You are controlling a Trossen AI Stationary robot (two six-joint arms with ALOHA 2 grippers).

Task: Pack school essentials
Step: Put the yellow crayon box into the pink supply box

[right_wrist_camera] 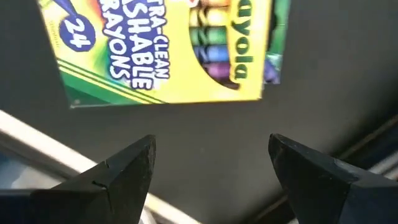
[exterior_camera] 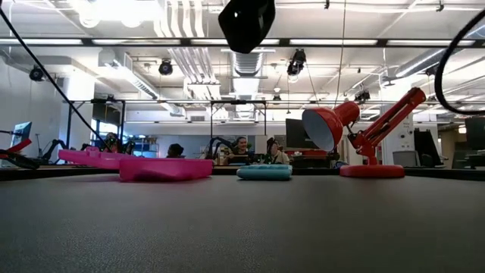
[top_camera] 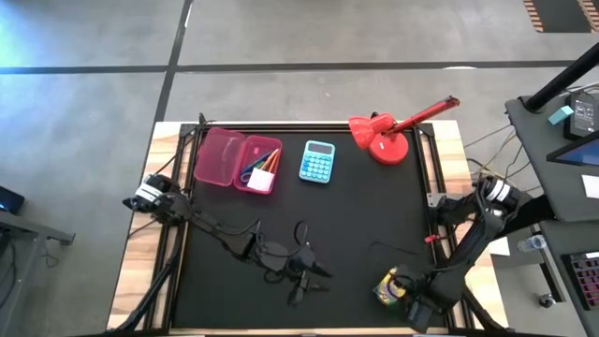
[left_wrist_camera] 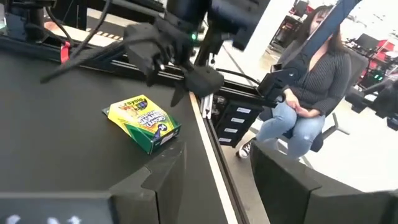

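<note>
The yellow-green crayon box [top_camera: 391,287] lies flat on the black mat near the table's near right corner. It also shows in the left wrist view [left_wrist_camera: 143,122] and across the upper part of the right wrist view [right_wrist_camera: 168,50]. My right gripper [right_wrist_camera: 211,162] hangs open just above and beside the box, touching nothing. My left gripper [top_camera: 304,274] waits open over the mat's near middle, its fingers [left_wrist_camera: 155,180] wide apart. The pink pencil case [top_camera: 234,159] lies open at the far left with pencils and other small stationery [top_camera: 262,168] inside.
A light-blue calculator [top_camera: 317,161] sits right of the case, and a red desk lamp [top_camera: 388,136] stands at the far right. The table's metal edge rail [left_wrist_camera: 211,143] runs close to the crayon box. A person [left_wrist_camera: 305,93] sits beyond that edge.
</note>
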